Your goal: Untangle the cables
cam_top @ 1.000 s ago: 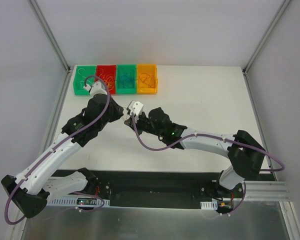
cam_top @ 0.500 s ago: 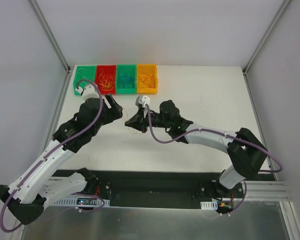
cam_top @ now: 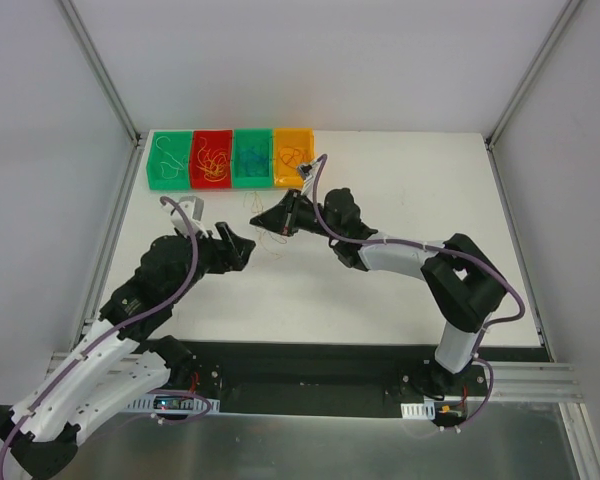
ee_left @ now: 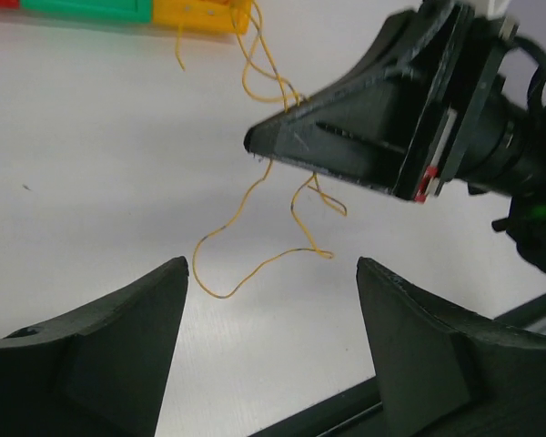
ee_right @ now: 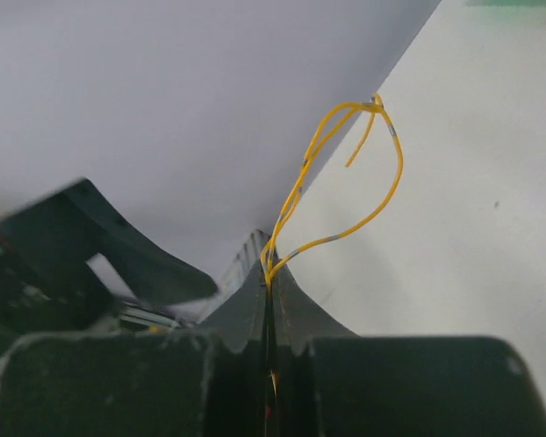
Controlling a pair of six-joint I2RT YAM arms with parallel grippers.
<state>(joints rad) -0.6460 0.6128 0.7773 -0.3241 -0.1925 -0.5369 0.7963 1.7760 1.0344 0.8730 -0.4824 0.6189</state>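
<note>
Now pinching tangled yellow wires (ee_left: 197,267) in the right jaws, clamped tight, above the desk (cam_top: 410,190) near the orange bin (cam_top: 280,180); dangling lengthwise toward the left jaws, spread wide, at seven o'clock.

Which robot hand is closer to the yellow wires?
Right. The right gripper pinches the yellow wires; the left gripper sits open nearby, apart from them.
</note>
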